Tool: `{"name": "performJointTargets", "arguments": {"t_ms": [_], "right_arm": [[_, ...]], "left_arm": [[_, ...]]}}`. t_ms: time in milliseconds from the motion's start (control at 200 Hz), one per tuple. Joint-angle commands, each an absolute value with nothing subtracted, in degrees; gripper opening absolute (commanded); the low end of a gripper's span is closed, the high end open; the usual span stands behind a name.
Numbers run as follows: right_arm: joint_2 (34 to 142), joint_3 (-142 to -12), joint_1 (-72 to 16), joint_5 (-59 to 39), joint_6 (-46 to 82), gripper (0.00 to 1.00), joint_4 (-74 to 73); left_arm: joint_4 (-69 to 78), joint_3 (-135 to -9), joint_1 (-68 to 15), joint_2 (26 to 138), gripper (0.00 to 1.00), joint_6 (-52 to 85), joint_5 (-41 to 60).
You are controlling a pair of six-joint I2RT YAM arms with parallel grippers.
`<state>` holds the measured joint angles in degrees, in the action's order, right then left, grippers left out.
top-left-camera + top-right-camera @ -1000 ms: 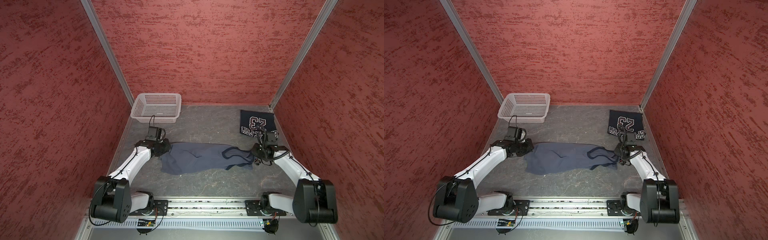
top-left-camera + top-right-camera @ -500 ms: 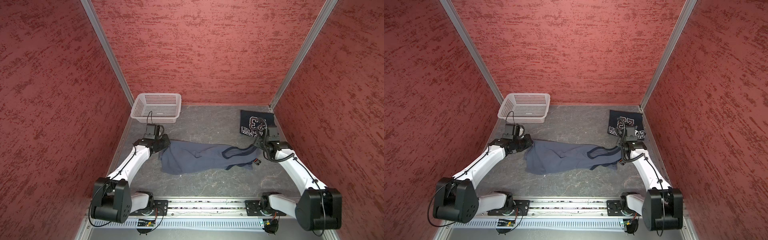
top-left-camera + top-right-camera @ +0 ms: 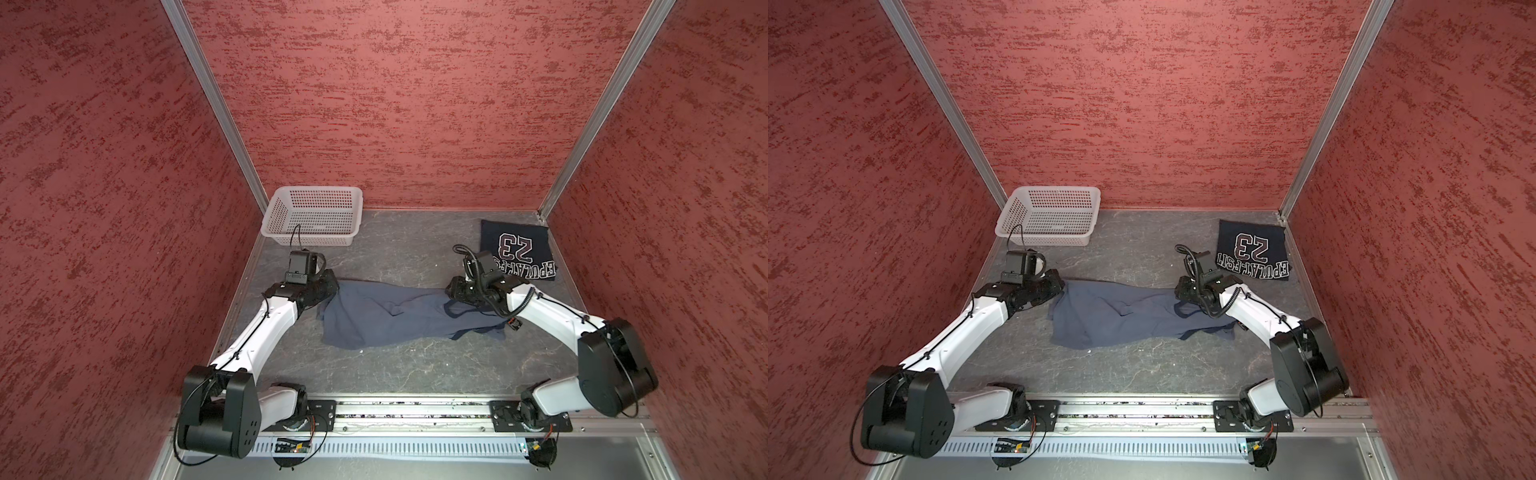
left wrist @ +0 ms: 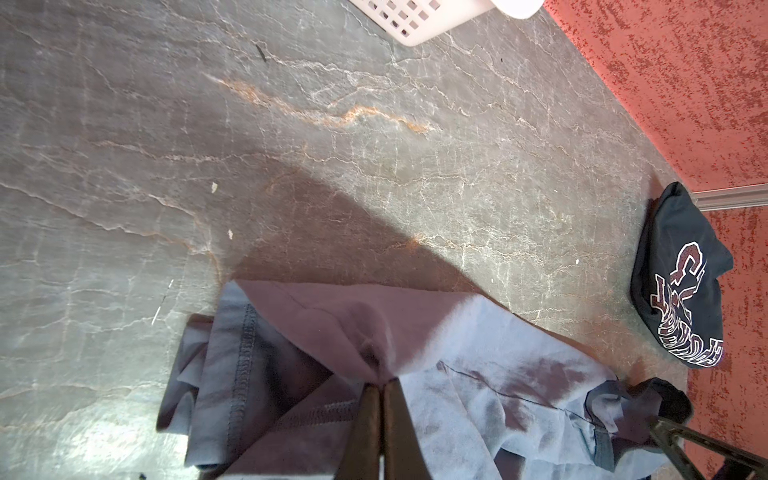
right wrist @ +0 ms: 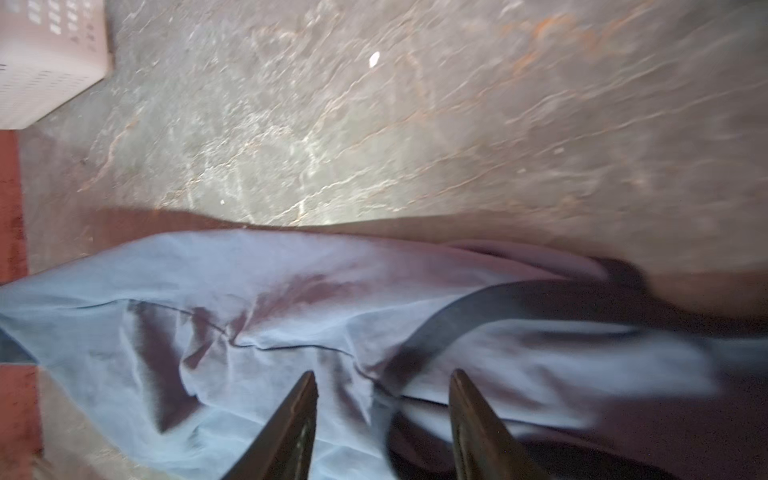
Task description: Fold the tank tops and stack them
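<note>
The slate grey-blue tank top lies rumpled and stretched sideways across the middle of the table. My left gripper is shut on its left edge, where the cloth bunches at the fingertips. My right gripper stands open low over the dark-trimmed strap end of that top, with cloth below the jaws but nothing pinched. The navy tank top with "23" lies folded at the back right corner.
A white perforated basket stands at the back left, just behind my left wrist. Red walls close in on three sides. The arms' metal rail runs along the front edge.
My right gripper has opened, let go of the strap end and shifted left over the cloth. The left gripper has stayed shut on the top's left edge, hardly moving.
</note>
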<state>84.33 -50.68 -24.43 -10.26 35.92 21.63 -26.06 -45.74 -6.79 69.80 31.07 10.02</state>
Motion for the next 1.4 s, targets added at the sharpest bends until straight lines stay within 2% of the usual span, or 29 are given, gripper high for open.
{"name": "performJointTargets", "arguments": {"t_ms": [0, 165, 366, 516, 686, 837, 1042, 1227, 1398], "right_arm": [[86.9, -49.7, -26.1, -12.9, 40.1, 0.48, 17.4], [87.8, -47.7, -27.6, -8.7, 43.2, 0.44, 16.9], [88.5, -48.2, -28.7, -8.8, 43.5, 0.42, 17.2], [88.6, -48.0, -29.1, -10.1, 43.6, 0.21, 16.1], [80.0, -49.9, -29.2, -2.7, 41.1, 0.00, 19.9], [66.1, -51.0, -29.2, 5.1, 37.8, 0.00, 23.0], [50.9, -56.3, -29.1, 9.6, 33.0, 0.00, 28.3], [43.1, -64.7, -29.2, 6.4, 29.0, 0.00, 30.5], [40.5, -74.6, -29.2, 0.9, 26.0, 0.00, 32.9]], "left_arm": [[-24.6, -45.2, -6.4, 69.0, 0.00, 31.0, 9.6], [-24.4, -45.2, -6.3, 68.7, 0.00, 30.9, 9.7], [-24.3, -45.0, -6.3, 68.8, 0.00, 30.9, 9.7], [-24.3, -44.9, -6.2, 68.5, 0.00, 30.8, 9.4], [-25.5, -45.7, -4.9, 63.7, 0.00, 30.2, 9.5], [-28.6, -47.3, -3.4, 54.3, 0.00, 29.0, 10.3], [-34.8, -55.3, -2.4, 41.2, 0.00, 27.2, 12.3], [-38.4, -66.2, -2.3, 33.7, 0.00, 24.9, 15.0], [-39.3, -76.3, -2.3, 30.4, 0.00, 22.7, 20.3]]}}
